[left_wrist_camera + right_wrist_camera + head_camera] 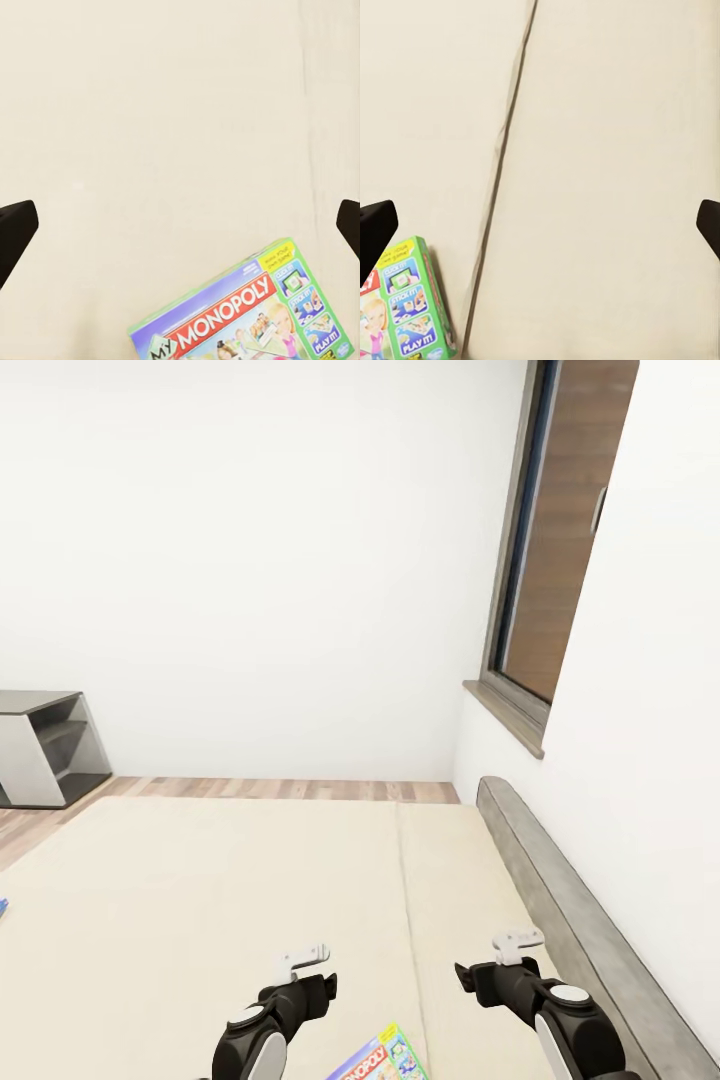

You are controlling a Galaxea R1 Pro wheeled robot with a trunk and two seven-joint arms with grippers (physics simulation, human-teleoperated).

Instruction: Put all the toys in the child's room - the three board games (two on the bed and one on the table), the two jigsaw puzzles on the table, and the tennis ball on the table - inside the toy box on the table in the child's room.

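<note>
A board game [383, 1058] with a green edge and a red Monopoly title lies flat on the cream bed [200, 880], at the near edge of the head view between my two arms. My left gripper [180, 229] hangs open above the bed cover, and the board game [247, 315] lies just off to one side of the gap between its fingers. My right gripper [540, 225] is also open over bare cover, with one end of the board game [401, 307] beside one dark fingertip [375, 232]. Neither gripper touches the box.
A grey headboard [560, 900] runs along the bed's right side under a window [560, 540]. A grey shelf unit [45, 750] stands on the wood floor at far left. A blue sliver [3, 907] shows at the bed's left edge. A seam [502, 172] divides the cover.
</note>
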